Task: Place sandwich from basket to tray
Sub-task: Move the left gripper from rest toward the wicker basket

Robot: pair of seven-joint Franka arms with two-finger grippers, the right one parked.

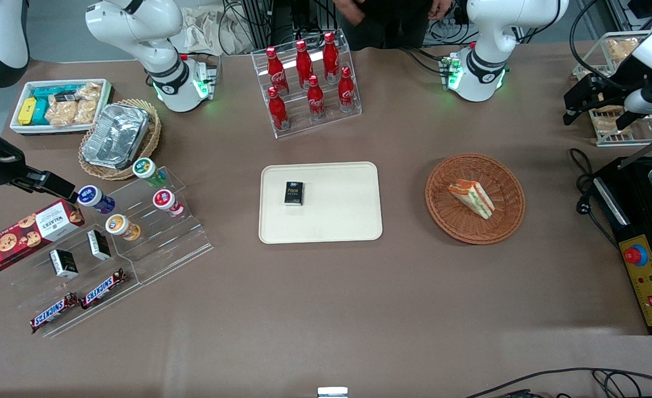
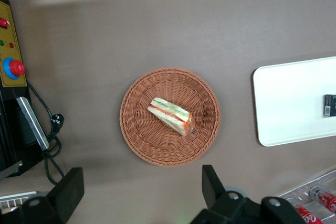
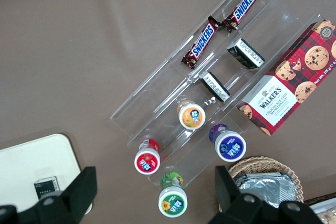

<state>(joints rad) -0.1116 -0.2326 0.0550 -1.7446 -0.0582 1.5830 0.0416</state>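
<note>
Front view: sandwich (image 1: 472, 198) lies on its side in the round basket (image 1: 504, 221), slightly off the basket's middle. Basket sits on the tabletop (image 1: 326, 309) toward the working arm's end; the tray (image 1: 353, 221) is near the tabletop's middle, well apart from it. Left gripper (image 1: 596, 108) hangs high near the tabletop edge at the working arm's end, farther from the camera than the basket, not yet over it. Jaws spread wide, holding nothing; the left wrist view shows both fingers (image 2: 67, 192) apart with the basket in sight between them.

Risks, as judged:
- Soft white bread with layered orange-red and green filling; a hard squeeze could crush it or push the layers out.
- Wedge shape with sloped faces; a grip across the taper may slip.
- The shallow woven wicker looks light and could shift or lift if a finger snags the ribbed weave.
- A small black packet (image 1: 293, 193) already lies on the smooth cream tray; setting down there could knock it.
</note>
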